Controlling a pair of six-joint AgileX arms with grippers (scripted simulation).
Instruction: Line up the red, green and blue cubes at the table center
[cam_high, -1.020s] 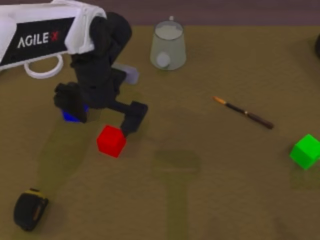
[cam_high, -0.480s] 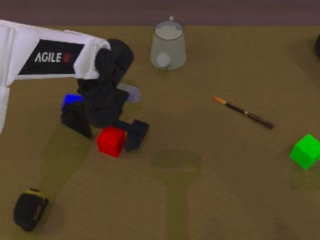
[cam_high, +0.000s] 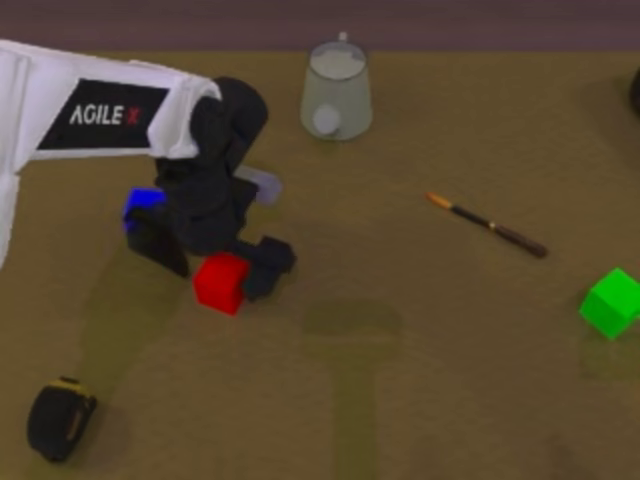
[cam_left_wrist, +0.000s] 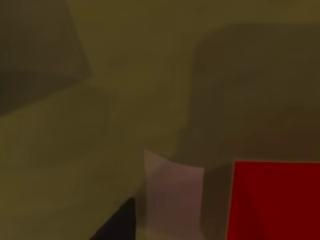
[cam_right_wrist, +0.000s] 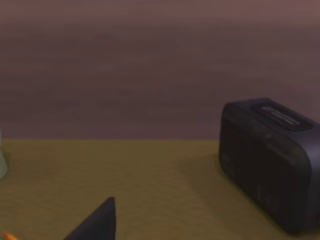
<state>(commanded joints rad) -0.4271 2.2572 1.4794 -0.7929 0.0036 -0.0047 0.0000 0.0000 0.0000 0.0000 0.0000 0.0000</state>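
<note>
While our left gripper (cam_high: 212, 262) is closing its fingers around the red cube (cam_high: 221, 282) on the table's (cam_high: 400, 400) left side, we are not squeezing it yet. Just behind it, the blue cube (cam_high: 142, 200) is hiding. Farther right, open room is waiting at the center. Near the right edge, the green cube (cam_high: 610, 302) is sitting. Our right gripper is parked off view.

Dull purplish backdrop (cam_right_wrist: 150, 65) behind an olive-brown table (cam_high: 430, 380), soft shadows.

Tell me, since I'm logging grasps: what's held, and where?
Left gripper brackets the small matte red cube at opposite sides; it is not clamped yet.
</note>
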